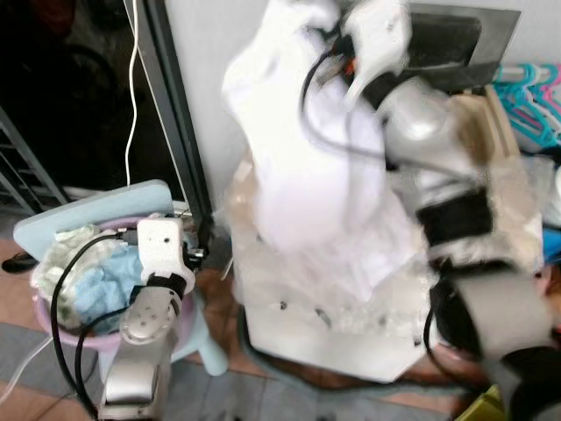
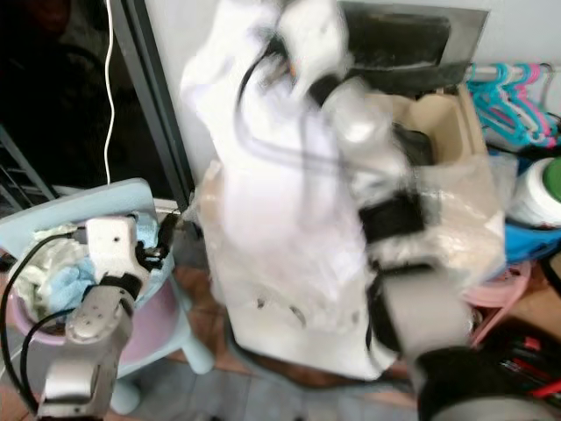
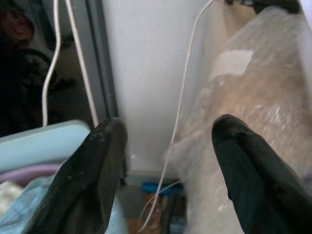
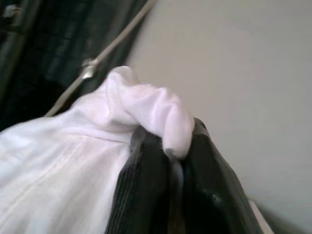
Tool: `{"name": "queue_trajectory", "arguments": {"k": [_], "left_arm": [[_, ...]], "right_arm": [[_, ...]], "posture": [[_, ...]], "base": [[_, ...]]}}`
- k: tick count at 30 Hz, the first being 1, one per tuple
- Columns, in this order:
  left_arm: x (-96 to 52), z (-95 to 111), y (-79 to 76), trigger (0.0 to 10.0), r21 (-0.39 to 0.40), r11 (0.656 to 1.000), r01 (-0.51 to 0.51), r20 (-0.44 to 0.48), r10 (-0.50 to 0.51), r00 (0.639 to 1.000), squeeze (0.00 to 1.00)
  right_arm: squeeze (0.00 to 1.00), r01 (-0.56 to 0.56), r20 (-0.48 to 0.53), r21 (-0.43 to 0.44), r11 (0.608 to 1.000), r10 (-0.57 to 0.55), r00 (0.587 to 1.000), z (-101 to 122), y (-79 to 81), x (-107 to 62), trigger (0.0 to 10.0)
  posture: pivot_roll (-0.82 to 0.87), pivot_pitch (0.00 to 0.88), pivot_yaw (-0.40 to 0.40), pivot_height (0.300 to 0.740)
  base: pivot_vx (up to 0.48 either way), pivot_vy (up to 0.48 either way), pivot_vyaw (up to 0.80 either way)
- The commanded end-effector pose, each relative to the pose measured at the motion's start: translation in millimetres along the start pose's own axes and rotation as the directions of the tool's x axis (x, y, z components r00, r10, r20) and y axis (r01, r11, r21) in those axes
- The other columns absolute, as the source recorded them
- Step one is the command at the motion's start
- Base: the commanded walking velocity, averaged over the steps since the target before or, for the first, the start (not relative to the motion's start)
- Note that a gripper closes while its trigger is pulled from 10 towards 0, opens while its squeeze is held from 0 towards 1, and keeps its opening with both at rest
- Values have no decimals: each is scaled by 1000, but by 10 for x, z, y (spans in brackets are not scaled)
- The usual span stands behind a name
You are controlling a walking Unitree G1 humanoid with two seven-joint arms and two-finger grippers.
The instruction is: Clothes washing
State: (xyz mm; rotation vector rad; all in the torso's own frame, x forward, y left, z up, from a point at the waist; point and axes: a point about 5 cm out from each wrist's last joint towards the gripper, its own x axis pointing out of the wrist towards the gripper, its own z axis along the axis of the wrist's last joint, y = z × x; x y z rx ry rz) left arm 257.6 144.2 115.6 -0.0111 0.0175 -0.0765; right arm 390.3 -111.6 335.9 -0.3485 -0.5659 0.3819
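Laundry fills the pink basin [image 1: 54, 335] at my lower left: crumpled pale blue cloth [image 1: 107, 279] and a cream, nubbly piece [image 1: 60, 253] are heaped inside it, with a light blue board [image 1: 88, 209] leaning across its back rim. My left hand [image 3: 165, 165] hangs over that basin with its two black fingers spread wide apart and nothing between them; past them I see the grey wall and a white cable [image 3: 183, 105].

My right hand [image 4: 170, 190] is raised high, its ribbed black fingers pinched tight on a fold of the white garment [image 1: 302, 149]. That soft, smooth cloth drapes down from the grip in a long bunched mass, blurred in the head views. It hangs in front of the washing machine [image 1: 351, 289], a white box wrapped in crinkled clear plastic wrap [image 3: 253, 112]. The machine's lid [image 2: 412, 39], dark and flat, stands open behind. Turquoise and pink hangers [image 1: 530, 96] cluster at far right.
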Motion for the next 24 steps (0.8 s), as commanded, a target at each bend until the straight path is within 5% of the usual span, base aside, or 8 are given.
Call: {"name": "queue_trajectory", "arguments": {"k": [1, 5, 6, 8, 9, 10, 15, 24], "left_arm": [[-8, 6, -37, 10000, -17, 1000, 7, 9, -7, 1000, 0], [-24, -6, -26, 10000, -20, 1000, -4, 3, 5, 1000, 0], [-28, -10, -23, 10000, -20, 1000, -7, 2, 7, 1000, 0], [-34, -24, -21, 10000, -20, 1000, -13, -5, 13, 1000, 0], [-34, -24, -21, 10000, -20, 1000, -13, -5, 13, 1000, 0], [-33, -28, -20, 10000, -19, 1000, -14, -8, 14, 1000, 0], [-27, -43, -19, 10000, -9, 1000, -11, -23, 10, 1000, 0], [20, -46, -43, 10000, 30, 999, -28, -40, 29, 999, 0]], "right_arm": [[0, 263, 69, 9, 965, -263, 962, 262, -520, 56, 10000], [0, 486, 59, -47, 873, -483, 873, 311, -925, -48, 10000], [0, 504, 30, -47, 863, -503, 864, 235, -940, -88, 10000], [0, 413, -135, -14, 911, -411, 902, -279, -653, -228, 10000], [0, 413, -135, -14, 911, -411, 902, -279, -653, -228, 10000], [1000, 349, -218, 30, 936, -335, 917, -501, -457, -313, 10000], [1000, 210, -349, 161, 964, -143, 926, -901, 45, -625, 10000], [1000, 136, -255, 131, 982, -99, 962, -809, 218, -890, 10000]], "posture": [[-18, 0, -2, 740], [-12, 0, -11, 740], [-12, 0, -13, 740], [-9, 0, -14, 740], [-9, 0, -14, 740], [-7, 0, -12, 740], [-16, 0, -2, 740], [-19, 0, -2, 740]], "base": [[0, 0, 0], [0, 0, 0], [0, 0, 0], [0, 0, 0], [0, 0, 0], [0, 0, 0], [0, 0, 0], [0, 0, 0]]}}
